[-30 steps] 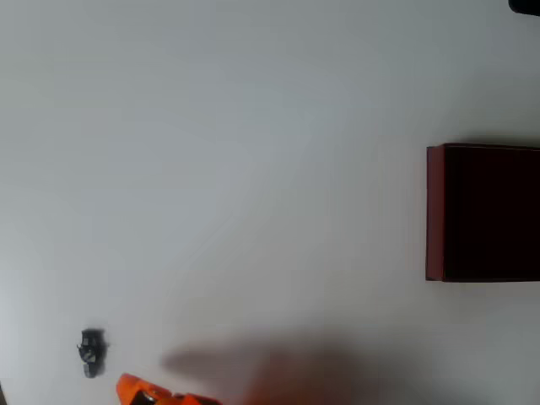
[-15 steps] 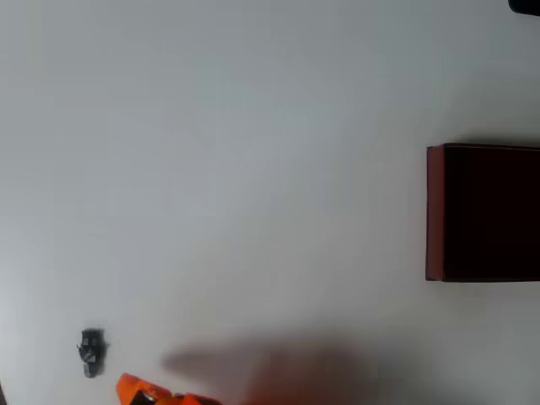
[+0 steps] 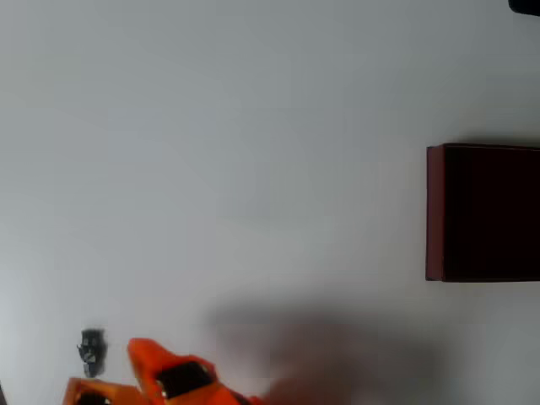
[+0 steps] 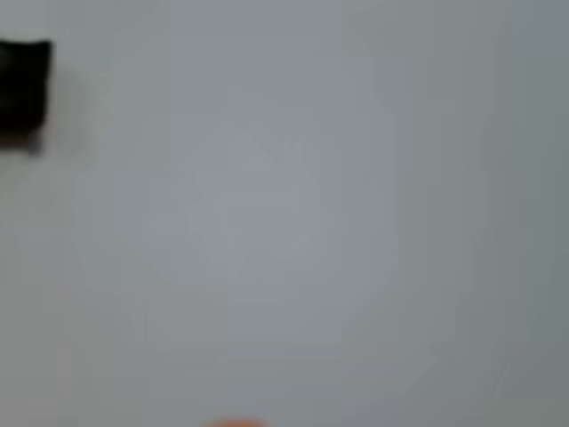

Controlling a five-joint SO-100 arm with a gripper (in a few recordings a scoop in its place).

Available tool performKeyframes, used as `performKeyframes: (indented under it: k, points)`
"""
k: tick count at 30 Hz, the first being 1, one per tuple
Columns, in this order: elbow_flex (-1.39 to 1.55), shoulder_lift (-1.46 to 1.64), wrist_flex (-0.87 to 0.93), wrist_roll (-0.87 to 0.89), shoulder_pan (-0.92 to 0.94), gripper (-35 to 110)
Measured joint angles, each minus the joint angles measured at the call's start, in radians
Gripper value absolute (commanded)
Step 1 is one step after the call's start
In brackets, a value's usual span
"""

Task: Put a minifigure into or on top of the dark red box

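Observation:
In the overhead view the minifigure (image 3: 91, 350), tiny, black and dark grey, lies on the white table near the bottom left corner. My orange gripper (image 3: 105, 369) reaches in from the bottom edge just right of and below it, apart from it. Its two fingers stand spread, so it is open with nothing held. One orange fingertip (image 3: 139, 350) is a short way right of the figure. The dark red box (image 3: 434, 211) stands far off at the right edge, cut by the frame, its inside near black. The wrist view is blurred, with a dark blob (image 4: 22, 89) at the upper left.
The white table (image 3: 253, 169) stretches bare between the figure and the box. A soft shadow of the arm (image 3: 329, 354) falls along the bottom middle. A small dark thing (image 3: 527, 5) pokes in at the top right corner.
The gripper has come further into the overhead view, upward and closer to the minifigure, and a second orange finger now shows. The arm's shadow has shifted right. Figure and box have not moved.

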Motion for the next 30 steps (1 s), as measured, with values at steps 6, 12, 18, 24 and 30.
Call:
performKeyframes:
  k: [6,12,18,24,30]
  points:
    - [-0.186,-0.216,0.091,0.249,0.041,0]
    - [-0.183,-0.235,0.06,0.242,-0.117,0]
    - [-0.048,-0.213,0.035,0.428,-0.233,5]
    - [-0.002,-0.114,0.038,0.724,-0.204,10]
    - [-0.02,-0.236,0.026,1.034,-0.167,15]
